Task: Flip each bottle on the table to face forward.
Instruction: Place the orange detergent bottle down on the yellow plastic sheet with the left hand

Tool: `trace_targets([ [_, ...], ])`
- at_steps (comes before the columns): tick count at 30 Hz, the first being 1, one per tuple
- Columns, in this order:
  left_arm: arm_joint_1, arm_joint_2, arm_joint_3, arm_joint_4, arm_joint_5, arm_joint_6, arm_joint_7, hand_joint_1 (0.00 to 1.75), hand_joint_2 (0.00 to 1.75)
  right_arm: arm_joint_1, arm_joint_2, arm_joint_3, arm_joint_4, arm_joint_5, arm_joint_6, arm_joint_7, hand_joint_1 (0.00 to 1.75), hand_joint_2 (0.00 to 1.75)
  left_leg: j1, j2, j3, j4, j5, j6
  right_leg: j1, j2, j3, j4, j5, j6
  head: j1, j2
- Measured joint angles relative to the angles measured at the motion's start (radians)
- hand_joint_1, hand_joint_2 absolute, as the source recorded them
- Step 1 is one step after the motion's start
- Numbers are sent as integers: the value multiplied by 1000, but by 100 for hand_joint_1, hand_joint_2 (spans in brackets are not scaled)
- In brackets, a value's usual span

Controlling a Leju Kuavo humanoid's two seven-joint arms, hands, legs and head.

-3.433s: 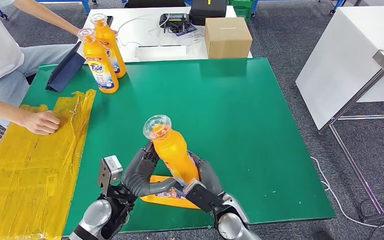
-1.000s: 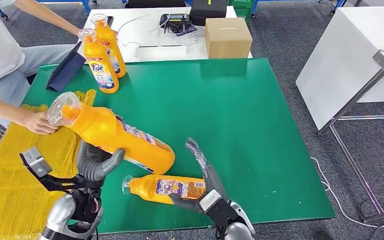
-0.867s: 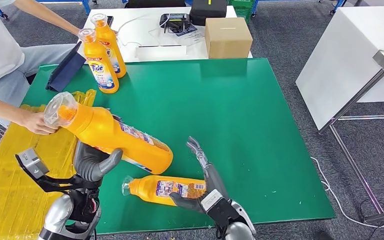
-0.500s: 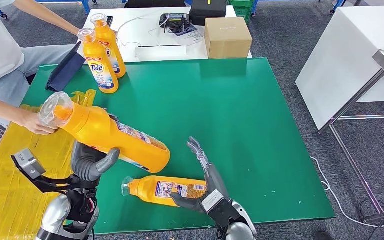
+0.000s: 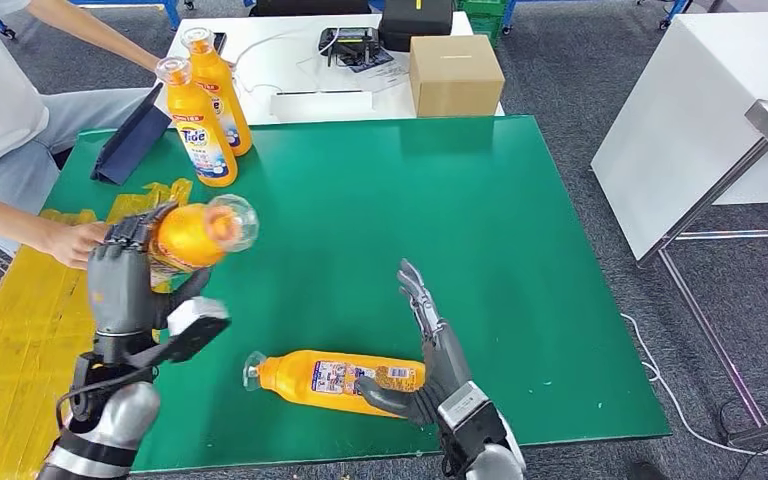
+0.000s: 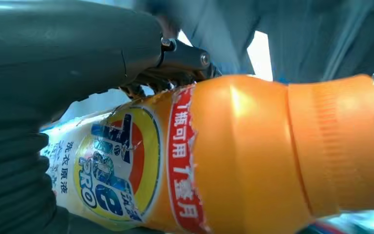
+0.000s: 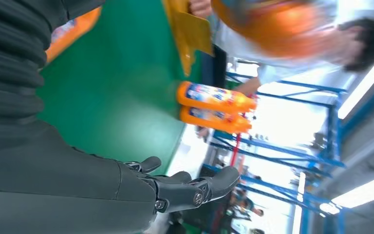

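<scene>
Bottle (image 5: pixel 195 235) at frame left is riding in the left hand (image 5: pixel 120 280), likely heavy, slick; gripping mid-body suits. Right hand (image 5: pixel 438 350) is released.

My left hand (image 5: pixel 120 285): dark grey fingers, white-grey wrist block, black cable, silver forearm. My right hand (image 5: pixel 438 355): same dark fingers, silver-tipped, grey wrist block. I see ribbed grey covers and a small screw in both wrist views.
</scene>
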Motion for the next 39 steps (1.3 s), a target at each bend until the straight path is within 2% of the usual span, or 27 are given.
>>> trace_targets([
  [2, -10, 14, -10, 79, -335, 61, 46, 175, 175, 0, 0, -2, -16, -2, 0, 3, 0, 175, 0, 0, 0, 0, 0, 0, 0, 0, 0, 0, 0, 0, 0, 0],
  [4, -20, 23, -20, 137, -450, 70, 70, 175, 175, 0, 1, -3, -25, -3, 0, 5, 0, 175, 0, 0, 0, 0, 0, 0, 0, 0, 0, 0, 0, 0, 1, 0],
  [6, -36, 37, -36, 203, -433, 62, 102, 175, 175, -1, 1, -3, -29, -7, 4, 9, 0, 175, 0, 0, 0, 0, 0, 0, 0, 0, 0, 0, 0, 0, 0, 0],
  [9, -67, 83, -80, 304, -412, 26, 139, 175, 175, -3, 1, -3, -30, -18, 16, 13, 0, 175, 0, 0, 0, 0, 0, 0, 0, 0, 0, 0, 0, 0, 0, 0],
  [15, -141, 164, -201, 476, -404, -103, 221, 175, 175, -8, 2, -4, -30, -22, 36, 20, 0, 175, 1, 0, 0, 0, 0, 0, 1, 0, 0, 1, 0, 0, 0, 0],
  [25, -219, 176, -230, 615, -373, -203, 200, 175, 175, -8, 9, -4, -30, -18, 58, 39, 0, 175, 1, 0, 5, 0, 0, -1, 1, 0, 6, 0, 0, 0, 0, 0],
  [33, -249, 179, -227, 661, -353, -277, 228, 175, 175, -7, 17, -4, -30, -5, 65, 51, 0, 175, 1, 0, 10, -1, 0, -2, 3, 0, 11, 1, 0, -1, 0, 0],
  [39, -243, 208, -215, 653, -281, -350, 188, 175, 175, -3, 18, -8, -30, 9, 64, 59, 0, 175, 2, 0, 10, -1, 0, -2, 3, 0, 11, 1, 0, -1, 0, 0],
])
